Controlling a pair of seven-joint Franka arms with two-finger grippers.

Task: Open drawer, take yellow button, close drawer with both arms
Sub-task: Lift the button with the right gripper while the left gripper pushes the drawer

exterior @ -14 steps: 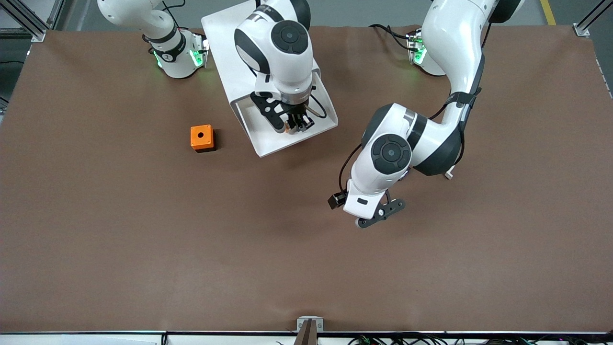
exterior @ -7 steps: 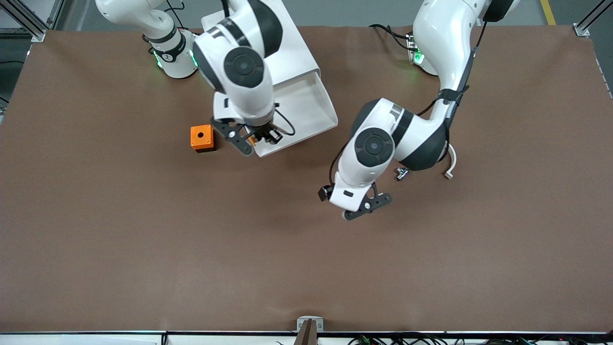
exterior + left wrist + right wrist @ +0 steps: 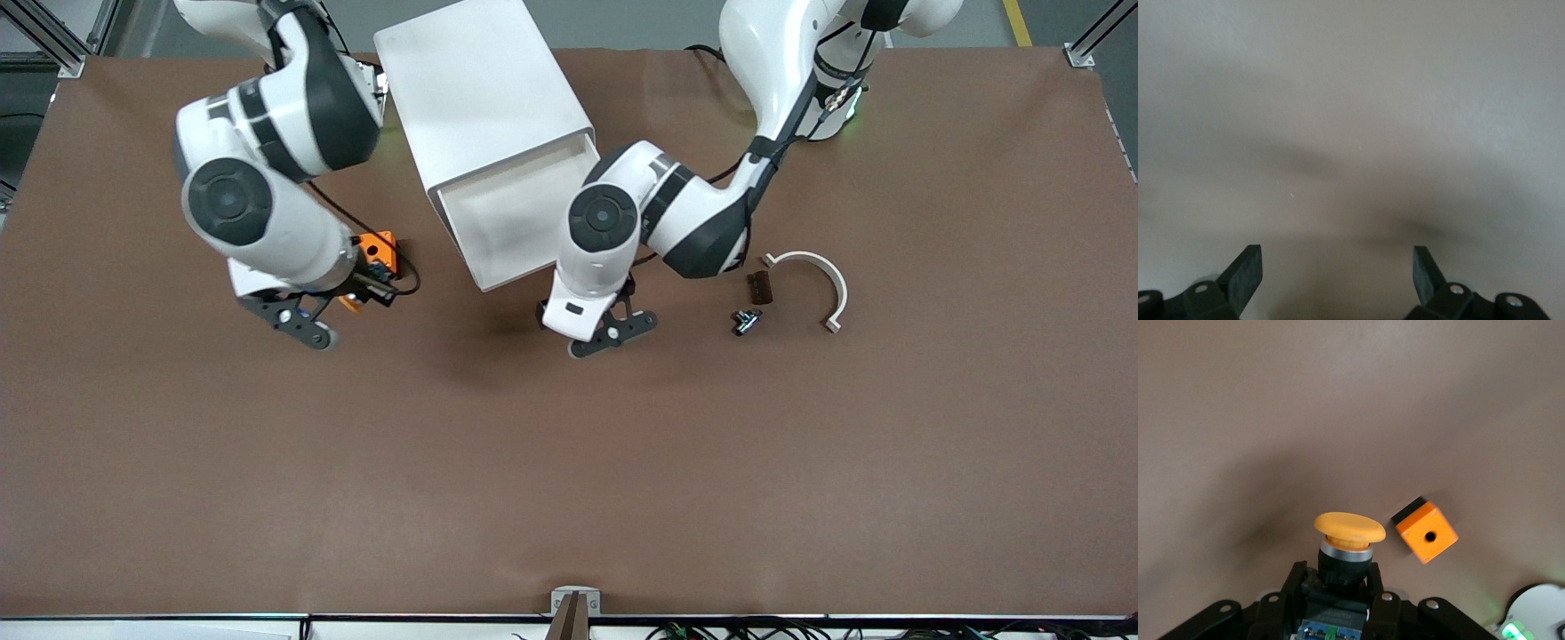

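Drawer point(image 3: 507, 227) open; orange-capped button point(image 3: 1349, 543) aloft

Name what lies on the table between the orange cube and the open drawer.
Nothing: in the front view only bare brown table separates the orange cube from the drawer.

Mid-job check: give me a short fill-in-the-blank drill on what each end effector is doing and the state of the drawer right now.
1. The right end effector is shut on the ____.
2. The top drawer of the cabinet stands ____.
3. The left end effector, facing the bare brown table, has its fingers ____.
4. The orange cube lies on the table toward the ____ arm's end.

Missing words: button; open; open; right
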